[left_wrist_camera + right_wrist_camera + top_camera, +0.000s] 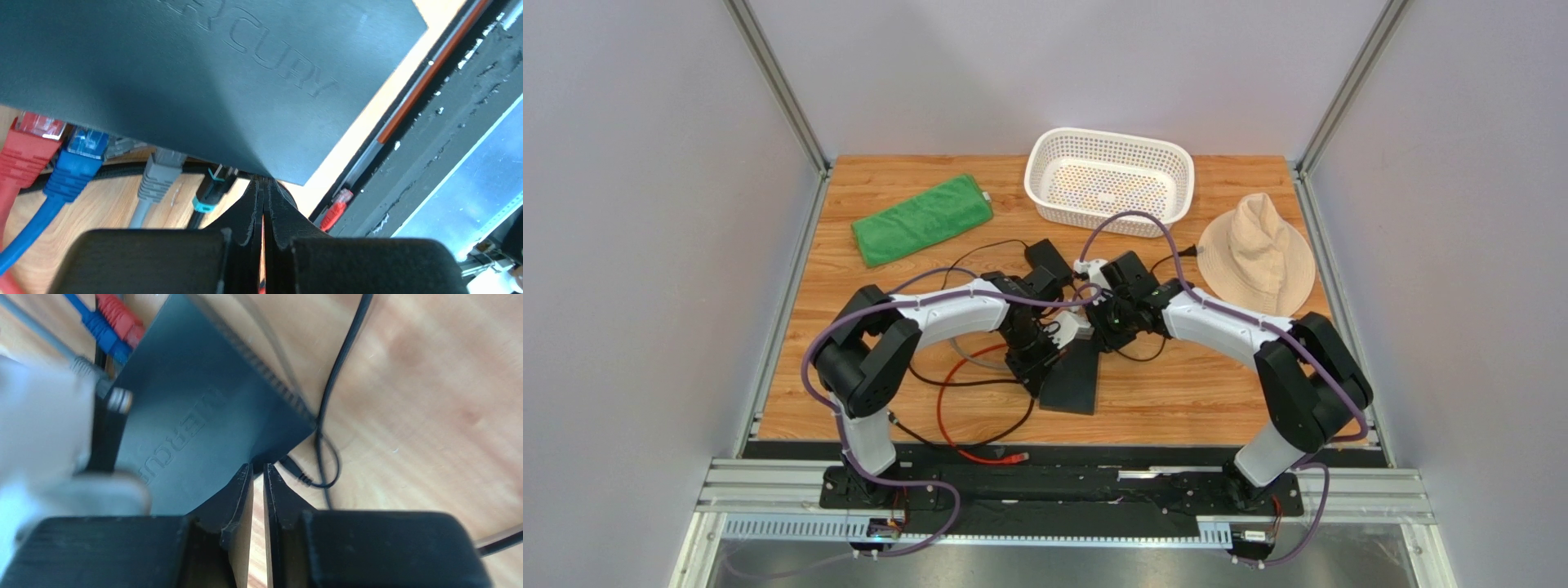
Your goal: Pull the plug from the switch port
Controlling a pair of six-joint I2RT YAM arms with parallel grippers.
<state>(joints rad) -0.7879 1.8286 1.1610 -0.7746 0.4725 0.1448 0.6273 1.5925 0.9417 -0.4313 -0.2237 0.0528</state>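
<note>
**Now: both end effectors clenched at the switch's edges**

Well, the switch lies flat near the middle of the desk. My left end effector is clenched, tips at one switch corner. Along the socket edge beside it sit a red plug, a blue plug, a grey plug and a black plug. My right end effector is clenched to a sliver, tips at an edge away from those plugs. Whether it pinches the slab I cannot tell. Bare wood opens at 4 o'clock of the switch, and a red cable loops at 8 o'clock.
</note>
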